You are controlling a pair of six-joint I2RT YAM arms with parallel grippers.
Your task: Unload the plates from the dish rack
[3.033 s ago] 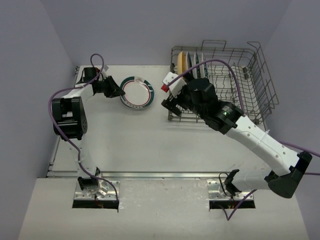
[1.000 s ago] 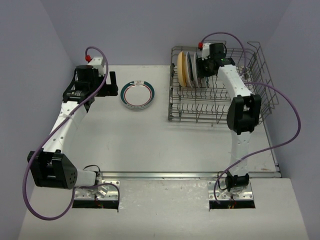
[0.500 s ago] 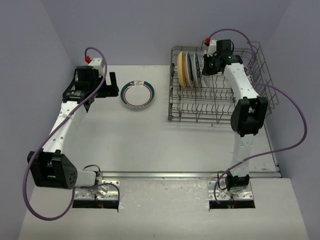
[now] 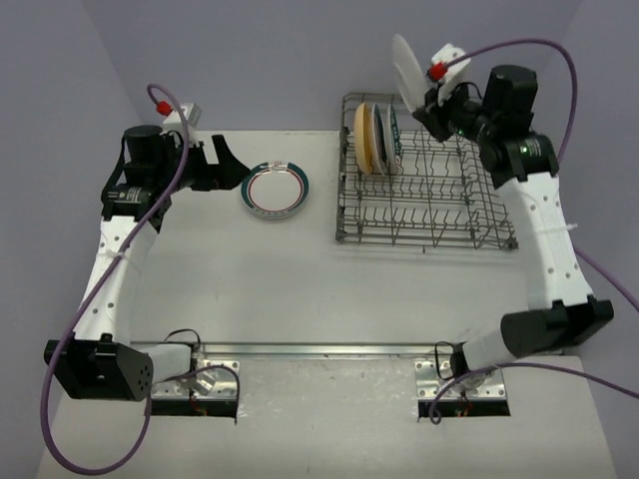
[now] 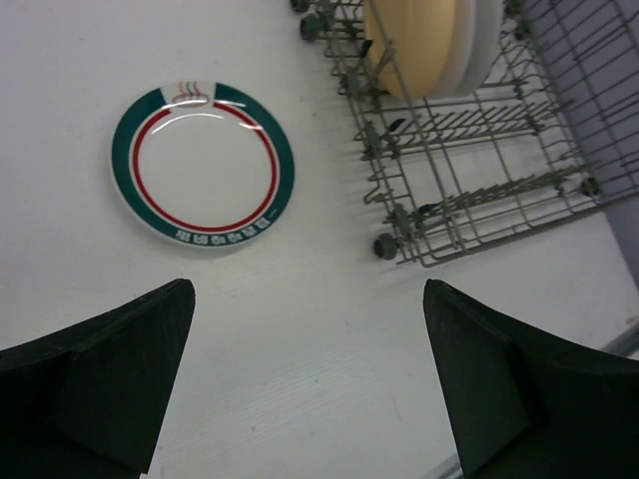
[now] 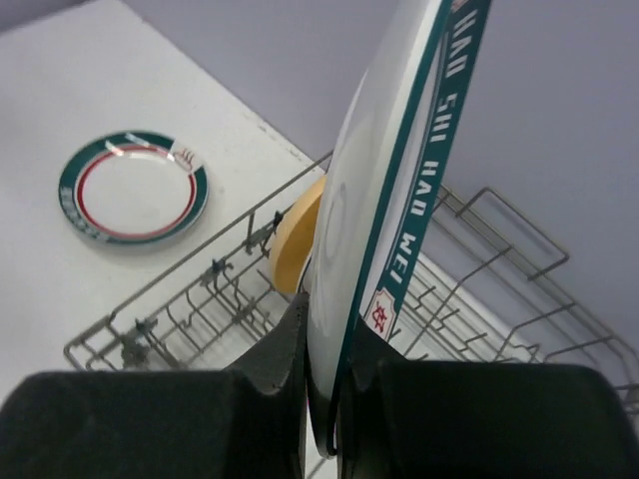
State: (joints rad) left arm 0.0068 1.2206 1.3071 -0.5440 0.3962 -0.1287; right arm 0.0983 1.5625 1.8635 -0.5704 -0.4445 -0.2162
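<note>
Within right gripper [image 6: 324, 344], one plate [image 6: 399, 180] edgewise

Your left tool [image 5: 306, 287] gapes over the desk [image 5: 80, 60], teal-rimmed plate [image 5: 203, 165] flat beside the dish rack [image 5: 469, 190] holding perhaps three plates [image 5: 419, 45].

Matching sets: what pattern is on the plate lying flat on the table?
The plate is white with a teal-green rim band and a thin red ring; clearest in left wrist view.
</note>
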